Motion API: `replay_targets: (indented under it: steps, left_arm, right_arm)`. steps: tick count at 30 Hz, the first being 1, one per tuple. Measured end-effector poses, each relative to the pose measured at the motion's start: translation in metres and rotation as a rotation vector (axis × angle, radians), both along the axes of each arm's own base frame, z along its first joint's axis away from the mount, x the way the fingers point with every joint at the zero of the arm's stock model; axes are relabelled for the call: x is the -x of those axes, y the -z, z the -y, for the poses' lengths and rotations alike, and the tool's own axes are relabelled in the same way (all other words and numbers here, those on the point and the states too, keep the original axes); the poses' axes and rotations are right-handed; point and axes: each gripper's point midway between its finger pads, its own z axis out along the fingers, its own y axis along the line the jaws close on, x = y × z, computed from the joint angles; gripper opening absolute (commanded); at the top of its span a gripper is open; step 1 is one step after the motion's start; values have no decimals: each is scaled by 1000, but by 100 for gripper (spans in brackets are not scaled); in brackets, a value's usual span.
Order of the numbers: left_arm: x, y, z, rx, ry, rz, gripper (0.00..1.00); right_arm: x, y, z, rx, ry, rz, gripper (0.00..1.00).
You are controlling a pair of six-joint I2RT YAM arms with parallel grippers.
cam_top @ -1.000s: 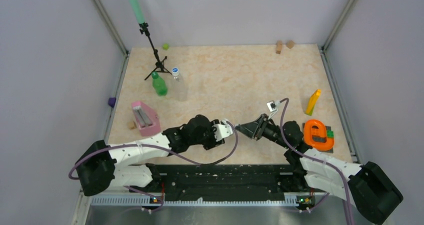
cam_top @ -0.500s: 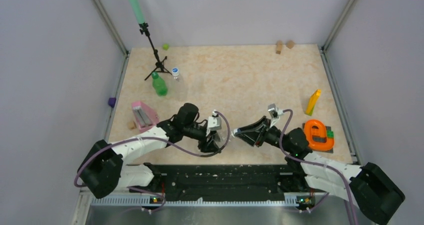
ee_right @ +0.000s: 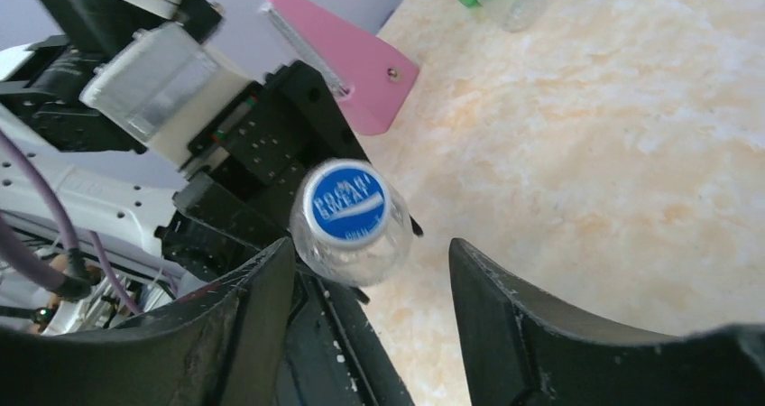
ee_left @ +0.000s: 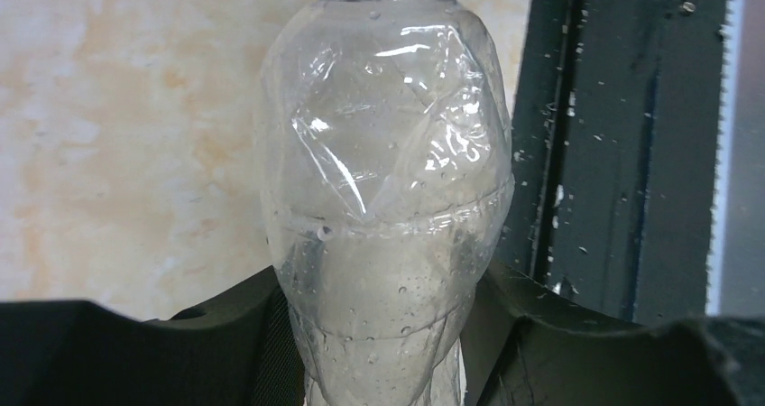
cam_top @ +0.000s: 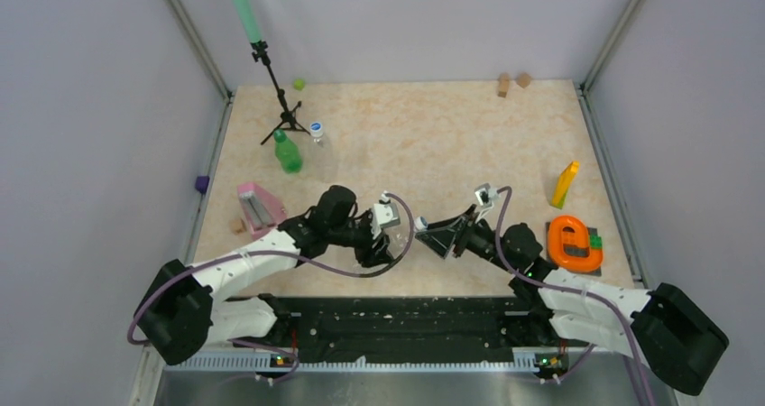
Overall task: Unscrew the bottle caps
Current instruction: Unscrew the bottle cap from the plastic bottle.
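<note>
Beige marbled table bears everything, and near its front edge the two arms meet nose to nose.

The left gripper is clamped round the belly of a clear bottle; in the left wrist view its black fingers press both flanks. The bottle seems held off the table, lying roughly level. Its long axis runs from the left gripper toward the right one, neck leading.

The right gripper has its jaws apart and holds nothing. It faces the bottle end-on.

The blue cap is on the neck, straight ahead of that gripper. It sits in the gap between the fingers and touches neither, as far as the right wrist view shows. It lies a little nearer the left-hand finger in that view than the other.

The right arm is therefore the nearer one to the cap. The coming move looks like closing on the cap and turning it about the bottle's axis while the left gripper holds the body.

Well apart, at the far left, stand a green bottle and a far bottle, both with caps on.
</note>
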Motion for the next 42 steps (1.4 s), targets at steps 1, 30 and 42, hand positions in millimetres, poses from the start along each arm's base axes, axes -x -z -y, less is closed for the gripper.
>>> replay_targets:
  steps: [1, 30, 42]
  left_arm:
    - [-4, -1, -1, -8, -24, 23, 0]
    - [-39, 1, -10, -329, -297, 464, 0]
    - [-42, 5, -10, -363, -297, 491, 0]
  right_arm:
    - [-1, 3, 1, 5, 11, -20, 67]
    - [-29, -19, 21, -243, 238, -281, 59]
    - [-33, 10, 24, -188, 291, -388, 55]
